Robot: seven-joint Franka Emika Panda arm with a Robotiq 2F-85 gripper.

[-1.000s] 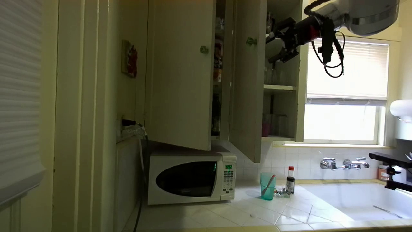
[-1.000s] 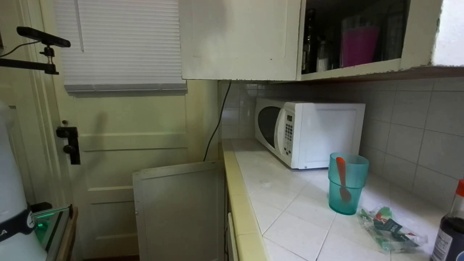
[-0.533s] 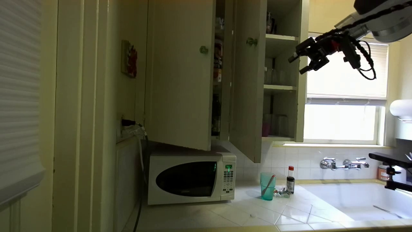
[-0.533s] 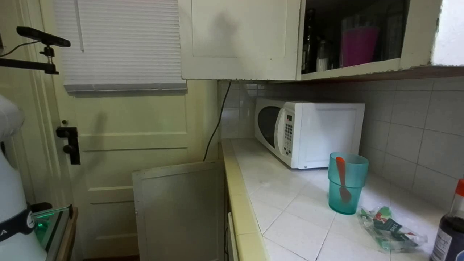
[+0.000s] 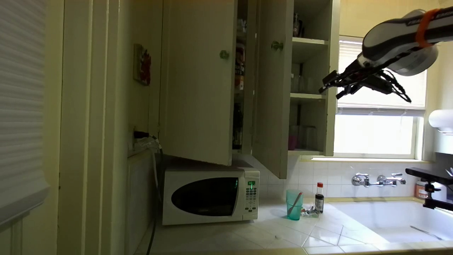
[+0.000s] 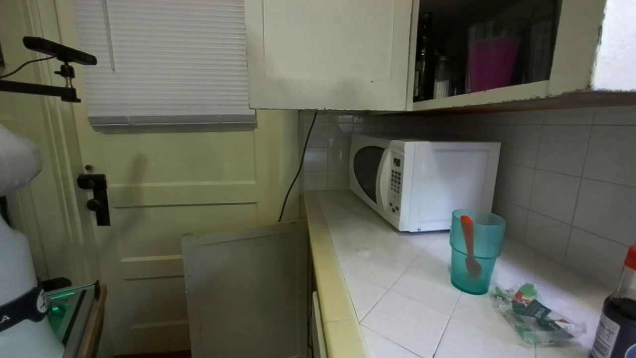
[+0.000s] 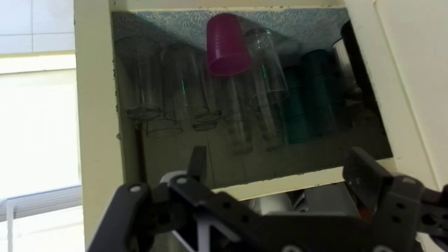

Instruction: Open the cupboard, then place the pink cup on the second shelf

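While the cupboard (image 5: 330,132) stands with two doors (image 5: 270,95) hanging open, the pink cup (image 7: 227,43) sits upright on its bottom shelf (image 5: 306,153), just behind the front edge. Its long axis is vertical: the narrower base rests on the patterned blue liner (image 7: 182,24), and the wider mouth faces up, though the upside-down wrist view shows that mouth toward the bottom. What the cup may contain is too dark to make out. Clear glasses (image 7: 269,66) crowd around it, the nearest also mouth up; whether that one touches the cup I cannot tell. Dark teal tumblers (image 7: 316,73) stand in the same compartment. The hand (image 7: 278,157) is spread wide, its two fingers (image 7: 198,162) well apart, facing the shelves. Below, on the white tiled surface (image 6: 387,313), a bluish-green tumbler (image 6: 484,238) stands upright, holding an orange-red spoon (image 6: 468,236) that leans with its handle uppermost. Near it are a crumpled clear packet (image 6: 534,315) and a red-capped bottle (image 6: 615,323) of dark liquid.
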